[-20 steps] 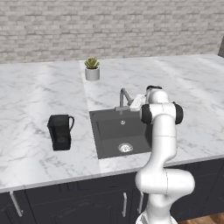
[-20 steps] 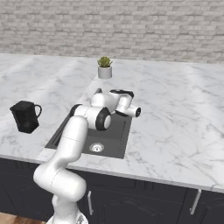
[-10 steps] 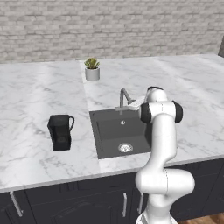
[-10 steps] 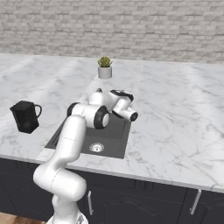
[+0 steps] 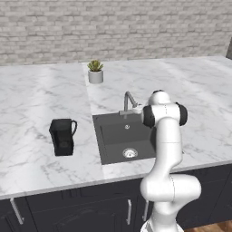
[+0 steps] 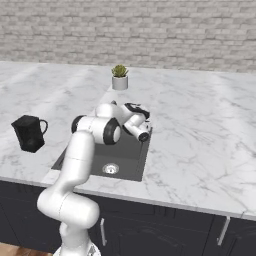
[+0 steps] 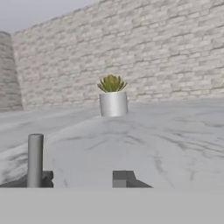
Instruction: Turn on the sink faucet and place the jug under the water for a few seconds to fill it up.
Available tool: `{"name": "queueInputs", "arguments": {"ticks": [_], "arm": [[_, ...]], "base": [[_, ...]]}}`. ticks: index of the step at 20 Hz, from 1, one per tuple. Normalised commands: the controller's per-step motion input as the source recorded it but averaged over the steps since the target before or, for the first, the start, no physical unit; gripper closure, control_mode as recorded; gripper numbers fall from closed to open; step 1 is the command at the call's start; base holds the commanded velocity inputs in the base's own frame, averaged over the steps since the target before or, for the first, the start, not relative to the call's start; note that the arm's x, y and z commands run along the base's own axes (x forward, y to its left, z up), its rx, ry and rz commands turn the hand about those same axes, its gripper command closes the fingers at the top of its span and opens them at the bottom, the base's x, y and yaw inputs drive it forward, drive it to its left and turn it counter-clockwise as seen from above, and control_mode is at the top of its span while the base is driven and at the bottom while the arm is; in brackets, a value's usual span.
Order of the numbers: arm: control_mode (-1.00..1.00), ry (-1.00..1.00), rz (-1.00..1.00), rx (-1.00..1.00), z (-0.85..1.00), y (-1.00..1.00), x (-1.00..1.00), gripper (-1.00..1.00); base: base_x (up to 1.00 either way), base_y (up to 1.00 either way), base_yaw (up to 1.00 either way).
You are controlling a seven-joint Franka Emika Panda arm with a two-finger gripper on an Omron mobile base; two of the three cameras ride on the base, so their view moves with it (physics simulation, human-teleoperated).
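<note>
Now slightly closer to the sink faucet (image 5: 129, 103) compared with a second ago, gripper (image 6: 142, 116) hanging just beside it over the back of the sink (image 5: 118, 138); fingers widened since then, though how far apart cannot be told here. No water seen, so lever probably not yet thrown. Jug (image 5: 62, 136) standing untouched on the counter (image 5: 36, 108), left of the basin.

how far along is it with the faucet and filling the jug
Early stage. Nothing looks finished: no water runs from the sink faucet into the sink, and the jug stands on the counter to the sink's left, untouched. In hand: the gripper is up at the faucet, holding nothing. Left: get water flowing, fetch the jug, hold it under the stream.
</note>
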Motion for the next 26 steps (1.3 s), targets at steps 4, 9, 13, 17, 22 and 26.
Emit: {"name": "queueInputs", "arguments": {"ticks": [4, 9, 13, 17, 22, 26], "arm": [[-1.00, 0.16, -0.17, 0.13, -0.13, -0.95, 0.20, 1.00], [-1.00, 0.16, -0.12, 0.16, -0.21, -1.00, 0.10, 1.00], [-1.00, 0.10, -0.09, 0.16, -0.29, -1.00, 0.00, 1.00], [-1.00, 0.05, -0.09, 0.18, -0.40, -1.00, 0.00, 1.00], [-1.00, 0.00, -0.05, 0.16, -0.31, -0.86, -0.14, 1.00], [-1.00, 0.10, 0.00, 0.01, -0.29, -0.15, 0.00, -1.00]], "base": [[0.00, 0.00, 0.00], [0.00, 0.00, 0.00], [0.00, 0.00, 0.00], [0.00, 0.00, 0.00], [0.00, 0.00, 0.00], [0.00, 0.00, 0.00]]}}
